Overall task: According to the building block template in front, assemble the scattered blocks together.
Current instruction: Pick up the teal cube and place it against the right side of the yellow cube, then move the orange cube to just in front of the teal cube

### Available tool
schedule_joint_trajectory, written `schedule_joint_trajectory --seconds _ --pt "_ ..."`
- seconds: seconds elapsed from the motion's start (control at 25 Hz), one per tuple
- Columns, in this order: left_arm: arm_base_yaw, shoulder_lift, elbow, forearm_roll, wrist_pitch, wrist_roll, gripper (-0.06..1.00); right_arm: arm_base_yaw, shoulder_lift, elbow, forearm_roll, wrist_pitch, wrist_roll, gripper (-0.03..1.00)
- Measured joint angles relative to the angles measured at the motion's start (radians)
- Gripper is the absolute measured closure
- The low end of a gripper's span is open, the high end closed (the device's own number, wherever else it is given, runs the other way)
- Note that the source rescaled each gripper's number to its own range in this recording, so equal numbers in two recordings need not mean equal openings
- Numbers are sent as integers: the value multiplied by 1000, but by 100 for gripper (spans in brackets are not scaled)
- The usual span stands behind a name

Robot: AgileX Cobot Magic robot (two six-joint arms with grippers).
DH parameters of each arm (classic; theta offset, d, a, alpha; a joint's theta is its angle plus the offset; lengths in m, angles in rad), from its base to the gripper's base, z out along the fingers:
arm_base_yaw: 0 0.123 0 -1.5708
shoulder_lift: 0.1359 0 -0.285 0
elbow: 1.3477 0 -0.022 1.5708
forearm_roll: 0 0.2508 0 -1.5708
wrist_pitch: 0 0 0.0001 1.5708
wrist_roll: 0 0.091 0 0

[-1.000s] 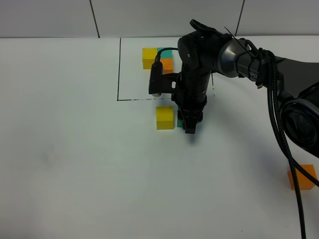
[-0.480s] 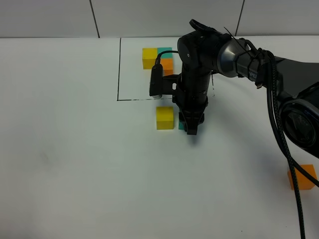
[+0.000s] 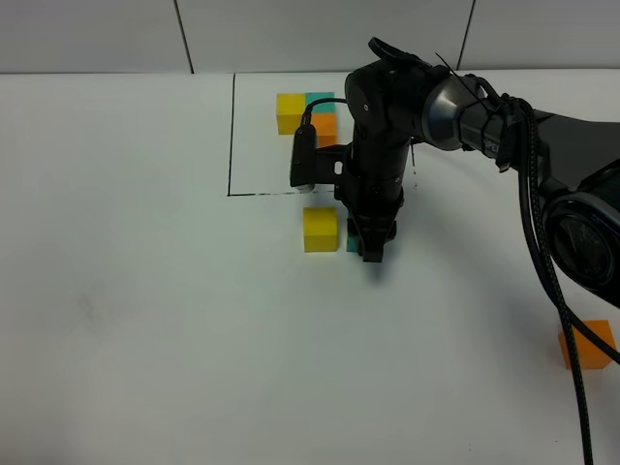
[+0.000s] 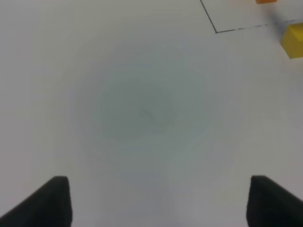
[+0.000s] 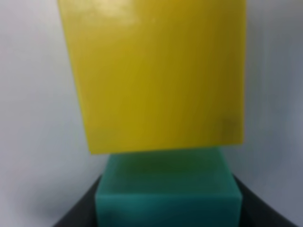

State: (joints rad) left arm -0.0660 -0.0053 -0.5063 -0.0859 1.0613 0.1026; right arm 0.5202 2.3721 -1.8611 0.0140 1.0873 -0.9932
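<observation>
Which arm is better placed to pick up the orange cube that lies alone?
Right. The orange cube lies on the right arm's side of the table, though the right gripper must first release the teal cube. The left gripper, open, faces only bare table.

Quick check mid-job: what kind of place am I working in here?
Probably a robot lab bench: a white table, a drawn black rectangle around the template, and the right arm, its jaws holding a teal cube.
</observation>
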Motion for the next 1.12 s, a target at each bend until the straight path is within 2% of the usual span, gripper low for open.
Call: schedule_joint_trajectory --seconds 1.12 --pt "0 0 0 0 0 0 19 11 20 -11 28 -14 -1 96"
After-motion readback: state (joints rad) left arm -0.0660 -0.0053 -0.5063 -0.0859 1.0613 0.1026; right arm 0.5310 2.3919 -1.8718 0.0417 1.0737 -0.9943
